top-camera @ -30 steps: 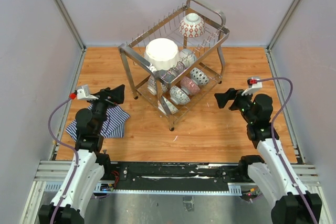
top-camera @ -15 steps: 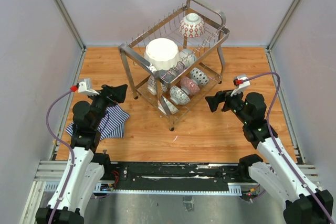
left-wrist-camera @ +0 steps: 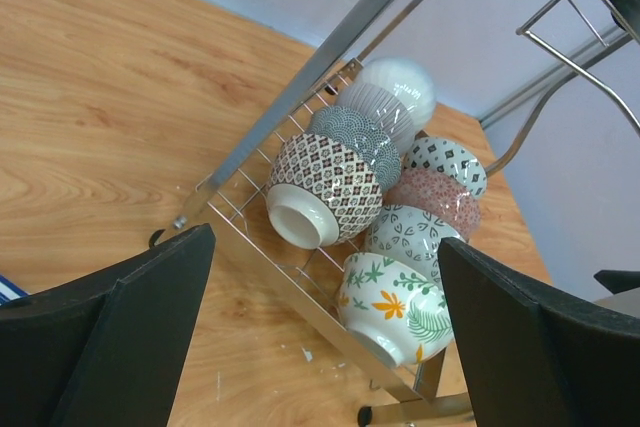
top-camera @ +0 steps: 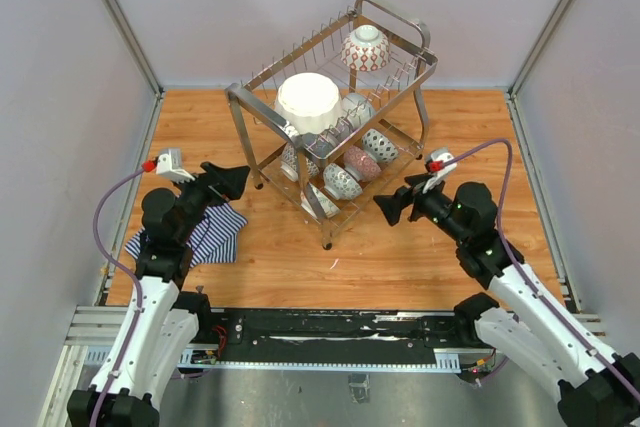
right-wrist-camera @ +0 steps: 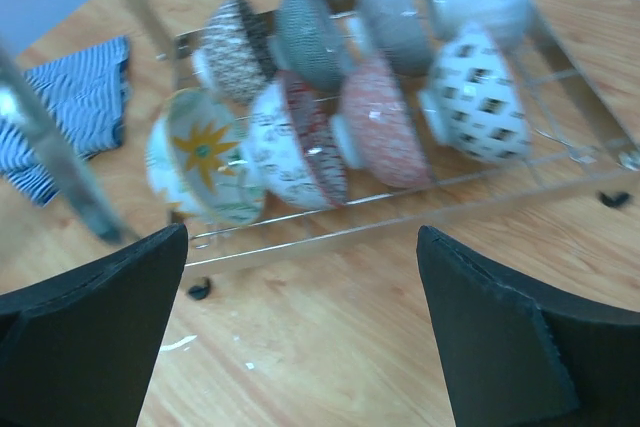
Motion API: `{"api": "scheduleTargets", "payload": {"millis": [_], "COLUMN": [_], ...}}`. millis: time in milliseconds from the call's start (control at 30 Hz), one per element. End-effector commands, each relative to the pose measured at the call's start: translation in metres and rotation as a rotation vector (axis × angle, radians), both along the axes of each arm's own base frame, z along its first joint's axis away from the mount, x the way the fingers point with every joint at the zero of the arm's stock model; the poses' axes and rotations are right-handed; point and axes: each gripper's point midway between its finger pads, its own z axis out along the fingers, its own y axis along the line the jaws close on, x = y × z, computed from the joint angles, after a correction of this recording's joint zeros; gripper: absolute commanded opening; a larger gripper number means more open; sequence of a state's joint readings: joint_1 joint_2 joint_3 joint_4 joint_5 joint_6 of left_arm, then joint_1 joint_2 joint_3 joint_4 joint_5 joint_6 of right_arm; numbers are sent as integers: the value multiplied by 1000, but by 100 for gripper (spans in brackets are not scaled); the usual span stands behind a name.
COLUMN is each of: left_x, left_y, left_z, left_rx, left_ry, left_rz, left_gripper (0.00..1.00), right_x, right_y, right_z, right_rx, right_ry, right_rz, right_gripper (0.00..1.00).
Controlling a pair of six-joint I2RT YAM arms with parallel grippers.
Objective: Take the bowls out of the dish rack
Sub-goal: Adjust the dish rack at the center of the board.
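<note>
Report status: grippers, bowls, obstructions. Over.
Left gripper open, empty. Right gripper open, empty. Bowls all in dish rack, none unloaded. No obstruction seen.

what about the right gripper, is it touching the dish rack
Apart. Top view shows bare table between the open right gripper and the dish rack.

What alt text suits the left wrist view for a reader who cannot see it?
Several patterned bowls lie on their sides, packed together on a wire shelf of the dish rack, above a wooden table. The open left gripper frames them.
</note>
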State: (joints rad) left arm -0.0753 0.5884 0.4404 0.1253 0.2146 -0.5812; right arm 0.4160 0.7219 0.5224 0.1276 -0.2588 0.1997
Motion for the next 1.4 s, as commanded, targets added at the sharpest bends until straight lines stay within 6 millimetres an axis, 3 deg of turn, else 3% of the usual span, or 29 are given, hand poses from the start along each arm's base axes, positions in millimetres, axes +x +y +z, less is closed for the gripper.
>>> {"api": "scheduleTargets", "payload": {"millis": [0, 333, 467, 733, 1167, 1367], "left_x": [0, -6, -7, -9, -12, -16], "left_y": [-4, 1, 5, 7, 15, 6], "left_z": [11, 13, 11, 12, 16, 23], "left_rx": [5, 13, 23, 25, 46, 12], "left_ry": [-23, -26, -21, -25, -22, -37], "left_rz": [-19, 6, 25, 38, 74, 29], "left_gripper": [100, 100, 100, 100, 100, 100], "right_x": [-18, -42, -51, -46, -30, -32], "right_y": [40, 102, 130, 167, 183, 167], "right_z": [24, 9, 14, 8, 6, 17], "right_rx": [-27, -158, -161, -208, -163, -133], "right_ry": [-138, -207, -241, -249, -225, -252], "right_rz": [144, 255, 300, 255, 113, 76], "right_gripper": [99, 98, 98, 99, 86, 86]}}
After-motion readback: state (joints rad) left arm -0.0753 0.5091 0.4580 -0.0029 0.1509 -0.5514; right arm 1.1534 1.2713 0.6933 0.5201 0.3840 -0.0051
